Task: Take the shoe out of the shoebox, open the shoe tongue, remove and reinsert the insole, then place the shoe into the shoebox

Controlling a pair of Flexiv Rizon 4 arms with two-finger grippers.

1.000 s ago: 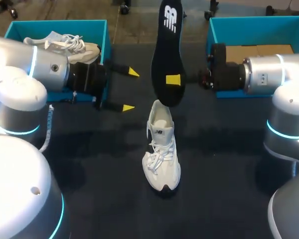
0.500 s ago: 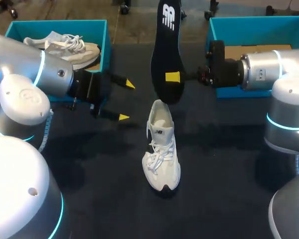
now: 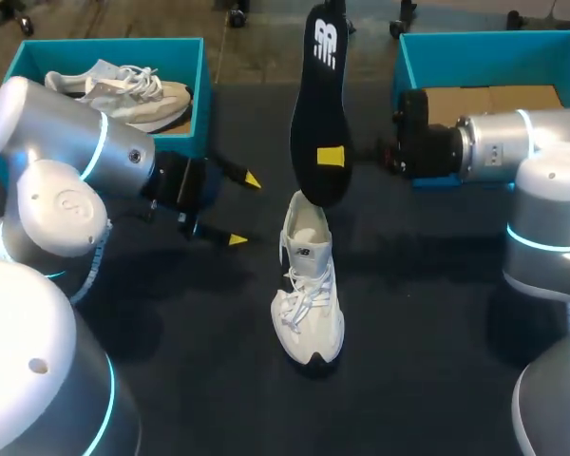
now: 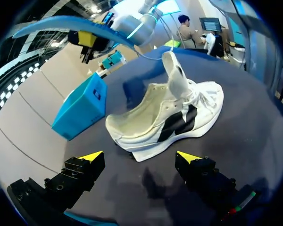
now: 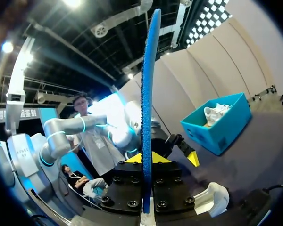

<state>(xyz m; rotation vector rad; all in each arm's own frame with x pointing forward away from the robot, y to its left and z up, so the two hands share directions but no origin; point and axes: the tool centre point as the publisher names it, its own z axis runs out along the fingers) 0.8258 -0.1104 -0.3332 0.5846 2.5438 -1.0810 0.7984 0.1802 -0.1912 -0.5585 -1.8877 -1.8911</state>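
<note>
A white shoe point(image 3: 309, 290) stands upright on the dark table, toe toward the front edge; in the left wrist view the white shoe point(image 4: 172, 117) lies just ahead of my open left gripper point(image 4: 139, 157), tongue raised. My left gripper point(image 3: 244, 209) sits left of the shoe's heel, nothing between its fingers. My right gripper point(image 3: 331, 157) is shut on a black insole point(image 3: 320, 104), held on edge above the shoe's heel opening. From the right wrist, the insole point(image 5: 147, 103) rises edge-on from the right gripper point(image 5: 146, 158).
A teal shoebox point(image 3: 201, 71) at the back left holds a second white shoe point(image 3: 123, 87). Another teal shoebox point(image 3: 404, 66) at the back right has a brown cardboard floor. The table in front of the shoe is bare.
My left arm has swung down and toward the shoe, its gripper now lower and nearer the heel. The right arm and insole have barely moved.
</note>
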